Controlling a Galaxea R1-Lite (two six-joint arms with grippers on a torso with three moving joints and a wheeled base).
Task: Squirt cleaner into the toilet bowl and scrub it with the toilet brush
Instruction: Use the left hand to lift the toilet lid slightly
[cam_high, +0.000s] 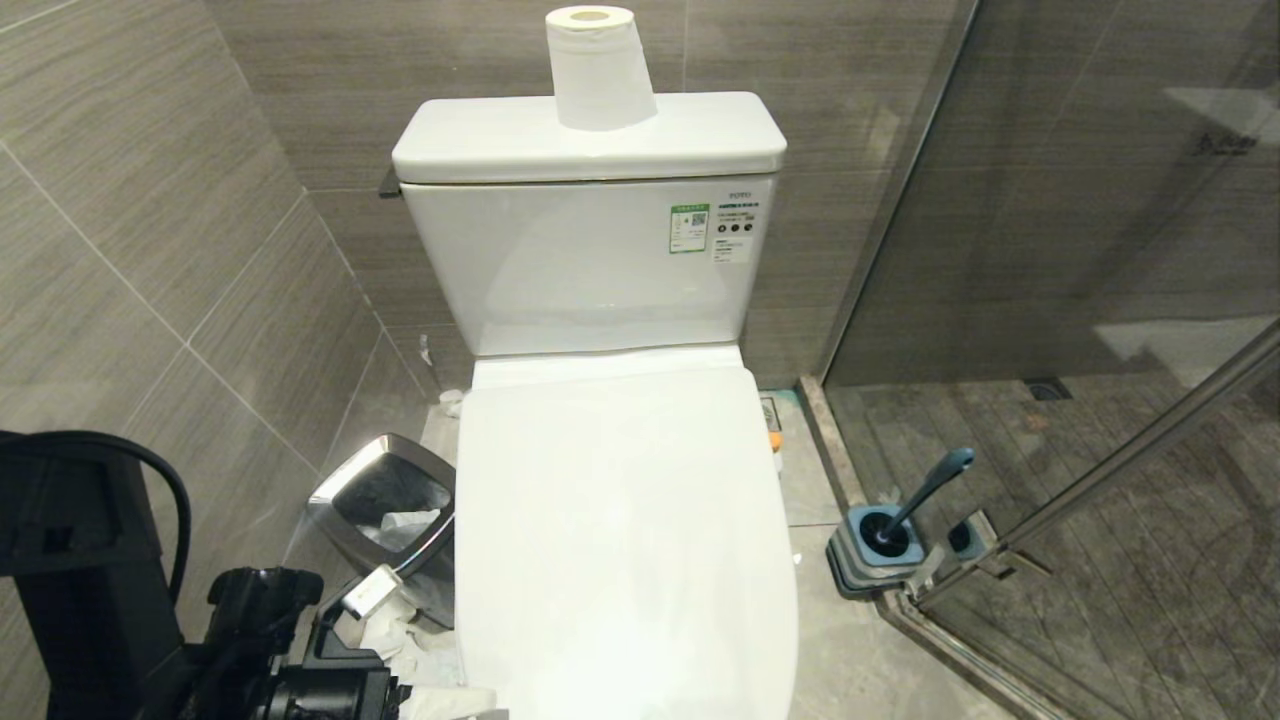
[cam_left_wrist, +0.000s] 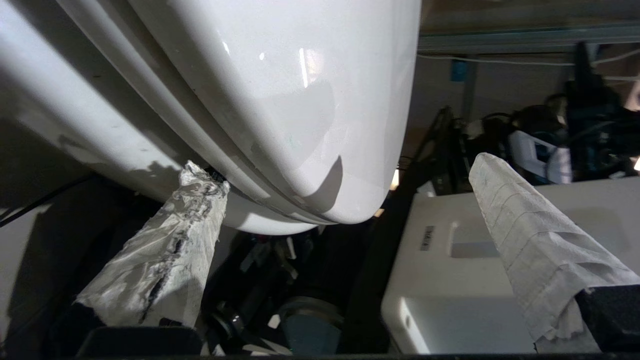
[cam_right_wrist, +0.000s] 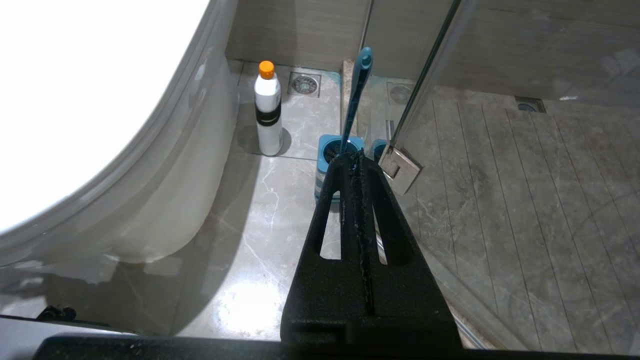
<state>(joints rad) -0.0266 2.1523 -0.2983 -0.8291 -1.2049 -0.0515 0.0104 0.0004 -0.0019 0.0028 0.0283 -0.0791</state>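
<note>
The white toilet (cam_high: 620, 540) has its lid down, so the inside of the toilet bowl is hidden and no cleaner shows. My left gripper (cam_high: 420, 660) is low at the lid's front left edge, open wide, with paper-wrapped fingers. In the left wrist view the left gripper (cam_left_wrist: 341, 167) straddles the lid's front (cam_left_wrist: 300, 100), with one fingertip (cam_left_wrist: 200, 177) at the seam under it. The toilet brush (cam_high: 925, 495) stands in its holder (cam_high: 880, 550) on the floor to the right. My right gripper (cam_right_wrist: 350, 157) hangs shut and empty above the floor, pointing toward the toilet brush (cam_right_wrist: 357, 90).
A white bottle with an orange cap (cam_right_wrist: 267, 110) stands on the floor beside the toilet's base. A steel-rimmed bin (cam_high: 390, 510) sits at the toilet's left. A paper roll (cam_high: 598, 70) stands on the tank. The glass shower door (cam_high: 1100, 250) closes off the right.
</note>
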